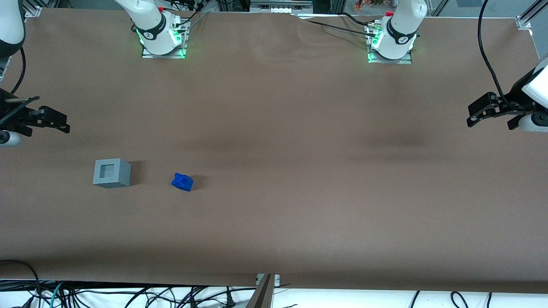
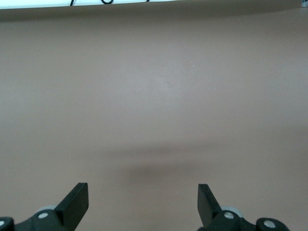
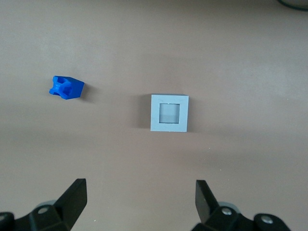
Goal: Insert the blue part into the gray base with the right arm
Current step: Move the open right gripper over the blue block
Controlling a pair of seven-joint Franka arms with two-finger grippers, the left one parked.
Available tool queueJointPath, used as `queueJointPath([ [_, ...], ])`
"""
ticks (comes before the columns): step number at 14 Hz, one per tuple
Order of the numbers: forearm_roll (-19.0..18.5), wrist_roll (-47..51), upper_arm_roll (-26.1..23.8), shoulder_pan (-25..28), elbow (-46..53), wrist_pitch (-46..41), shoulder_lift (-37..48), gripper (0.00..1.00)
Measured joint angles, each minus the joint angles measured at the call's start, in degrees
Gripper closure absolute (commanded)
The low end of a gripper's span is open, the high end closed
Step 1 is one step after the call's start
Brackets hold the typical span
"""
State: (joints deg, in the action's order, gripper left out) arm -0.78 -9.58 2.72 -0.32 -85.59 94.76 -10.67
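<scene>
The blue part (image 1: 182, 182) lies on the brown table (image 1: 299, 171), toward the working arm's end. It is a small block of bright blue plastic, with an uneven, lumpy top and a dark notch cut in one side, and it sits a little turned, not square to the table edges. In the right wrist view the blue part (image 3: 66, 87) shows the same notch and a slanted face. Beside it, still closer to the working arm's end and clearly apart from it, stands the gray base (image 1: 111, 173), a light-gray cube, upright, larger than the blue piece. Its top face has a square recess, and in the right wrist view the gray base (image 3: 169, 112) shows this recess with nothing in it, only a pale floor inside a thin frame. Both pieces are about the same distance from the front camera. The right arm (image 1: 10, 25) reaches in at the edge of the table, and its gripper (image 1: 51, 119) hangs above the table, farther from the front camera than the cube. Its two black fingers (image 3: 72, 195) are spread wide apart and grasp nothing.
</scene>
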Motion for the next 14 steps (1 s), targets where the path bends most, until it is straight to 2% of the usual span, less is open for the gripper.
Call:
queueJointPath([
  [6, 0.8, 0.6, -0.4, 1.6, -0.3, 7.1, -6.4, 0.01],
  [14, 1.0, 26.2, -0.7, 13.9, -0.7, 16.5, -16.5, 0.01],
])
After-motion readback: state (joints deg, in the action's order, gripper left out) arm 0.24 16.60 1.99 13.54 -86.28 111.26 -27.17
